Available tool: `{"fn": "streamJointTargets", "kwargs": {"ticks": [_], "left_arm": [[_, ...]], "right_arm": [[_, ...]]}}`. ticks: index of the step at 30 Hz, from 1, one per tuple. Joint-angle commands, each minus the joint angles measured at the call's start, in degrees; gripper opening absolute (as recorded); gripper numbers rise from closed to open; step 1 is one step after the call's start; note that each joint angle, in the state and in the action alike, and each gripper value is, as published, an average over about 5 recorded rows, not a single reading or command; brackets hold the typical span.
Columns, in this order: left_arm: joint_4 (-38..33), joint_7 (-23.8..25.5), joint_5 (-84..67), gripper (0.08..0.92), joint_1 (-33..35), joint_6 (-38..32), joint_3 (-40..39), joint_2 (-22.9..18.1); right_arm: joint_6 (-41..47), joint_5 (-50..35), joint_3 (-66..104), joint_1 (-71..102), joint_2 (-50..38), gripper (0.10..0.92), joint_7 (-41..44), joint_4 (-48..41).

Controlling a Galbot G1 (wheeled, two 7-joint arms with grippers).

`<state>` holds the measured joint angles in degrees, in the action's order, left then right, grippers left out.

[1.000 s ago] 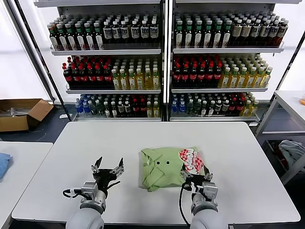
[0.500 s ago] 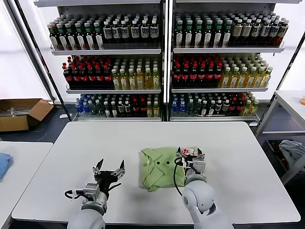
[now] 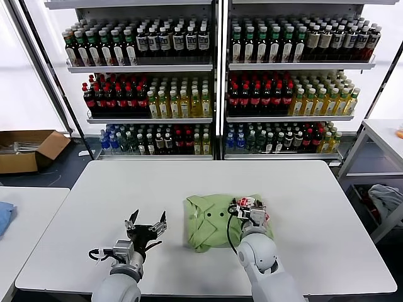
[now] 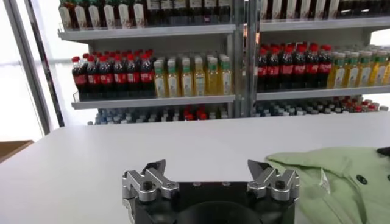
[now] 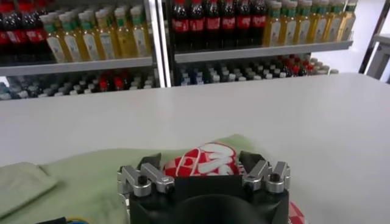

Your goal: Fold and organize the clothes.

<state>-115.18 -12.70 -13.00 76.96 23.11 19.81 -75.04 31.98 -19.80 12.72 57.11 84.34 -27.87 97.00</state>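
The clothes, a light green polo shirt point(image 3: 210, 221), lie folded in a compact bundle at the middle of the white table point(image 3: 126, 189), collar buttons up. The red-and-white checkered print point(image 3: 263, 217) is on the bundle's right part. My right gripper point(image 3: 250, 209) is open low over that print, which shows between its fingers point(image 5: 251, 164) in the right wrist view point(image 5: 201, 159); green cloth point(image 5: 73, 182) spreads beside it. My left gripper point(image 3: 146, 223) is open above bare table, a short way left of the shirt point(image 4: 341, 182), with nothing between its fingers point(image 4: 153, 168).
Shelves of bottles point(image 3: 217, 94) stand behind the table. A cardboard box point(image 3: 28, 150) lies on the floor at far left. A blue cloth point(image 3: 4, 217) is on the left side table. A grey-blue heap of fabric point(image 3: 385, 198) sits under the right side table.
My right gripper has moved forward from the shirt's near right corner to over the printed part. The left gripper has barely shifted. The shirt has stayed put.
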Motion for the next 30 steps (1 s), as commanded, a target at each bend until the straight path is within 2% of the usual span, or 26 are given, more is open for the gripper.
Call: {"fn": "streamJointTargets", "kwargs": {"ticks": [1, 8, 12, 17, 23, 27, 30], "left_arm": [[0.2, 0.0, -0.1, 0.823, -0.1, 0.1, 0.0, 0.1], [-0.1, 0.0, 0.0, 0.823, 0.1, 0.2, 0.1, 0.1], [-0.5, -0.2, 0.0, 0.823, 0.3, -0.1, 0.3, -0.2], [-1.4, -0.7, 0.1, 0.823, 1.0, -1.5, 0.5, -1.2], [-2.7, -0.8, 0.7, 0.823, 2.8, -4.5, 0.6, -2.5], [-2.5, -0.8, 0.8, 0.823, 2.6, -6.6, 0.8, -3.1], [-1.9, -0.9, 0.7, 0.823, 2.1, -7.9, 1.0, -3.7]], "right_arm": [[1.1, -2.5, 0.2, -0.5, 0.7, 0.823, -0.7, -2.9], [0.9, -3.2, 0.2, -0.1, 1.0, 0.823, -1.2, -1.6], [-1.4, -2.4, 0.4, 0.5, 0.8, 0.823, 0.3, 2.5], [-5.0, 6.3, 0.5, 3.2, -1.8, 0.823, 3.7, 10.9], [-6.2, 17.9, 2.6, 13.2, -11.4, 0.823, 7.1, 20.1], [-9.2, 18.9, 6.7, 22.4, -16.3, 0.823, 8.1, 21.3], [-11.5, 18.5, 9.4, 27.9, -16.7, 0.823, 8.0, 20.7]]}}
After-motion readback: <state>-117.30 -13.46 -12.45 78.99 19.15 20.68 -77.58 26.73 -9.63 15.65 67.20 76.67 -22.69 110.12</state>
